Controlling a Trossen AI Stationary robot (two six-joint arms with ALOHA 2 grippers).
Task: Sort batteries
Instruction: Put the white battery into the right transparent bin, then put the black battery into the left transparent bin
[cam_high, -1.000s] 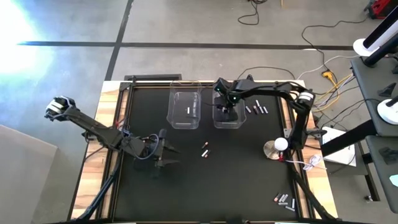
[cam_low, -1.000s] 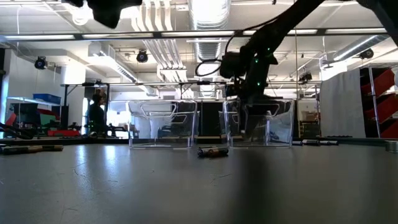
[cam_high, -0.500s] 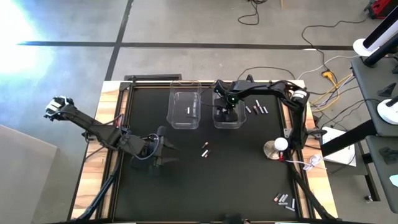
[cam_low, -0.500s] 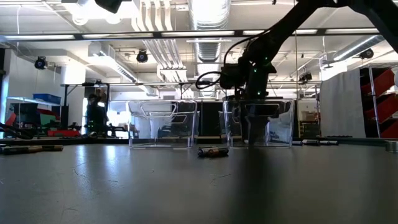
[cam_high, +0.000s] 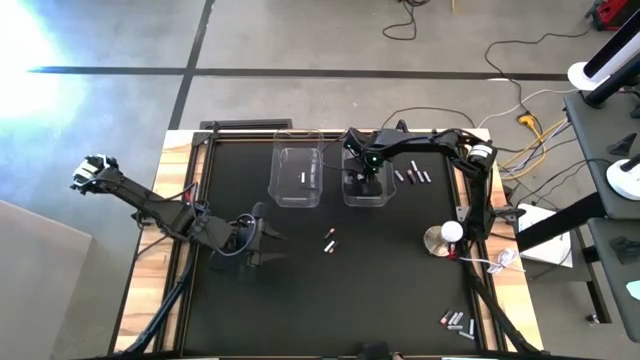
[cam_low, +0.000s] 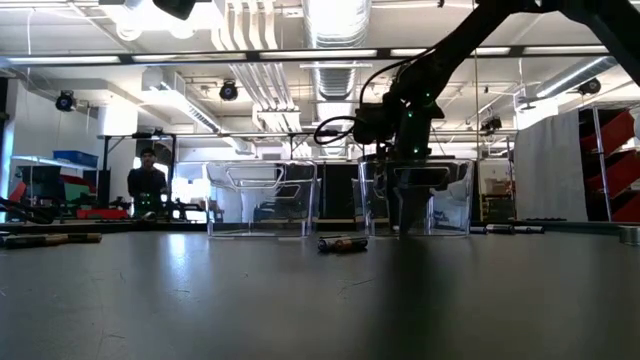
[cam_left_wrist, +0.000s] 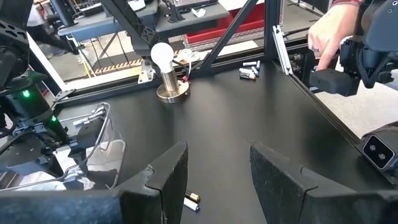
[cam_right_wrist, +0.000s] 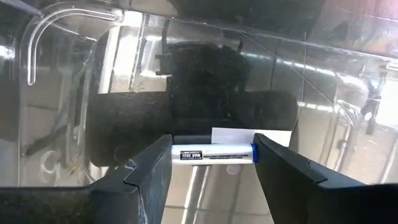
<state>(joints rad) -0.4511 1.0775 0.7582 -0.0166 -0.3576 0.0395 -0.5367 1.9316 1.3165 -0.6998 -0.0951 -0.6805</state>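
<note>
Inside right clear bin, right end effector grips silvery-white battery; left end effector open.

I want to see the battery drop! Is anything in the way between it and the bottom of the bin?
Nothing visible blocks it. The right gripper holds the silvery-white cylindrical battery between its jaws, already down inside the clear plastic bin on the right, with only open space showing beneath the battery.
</note>
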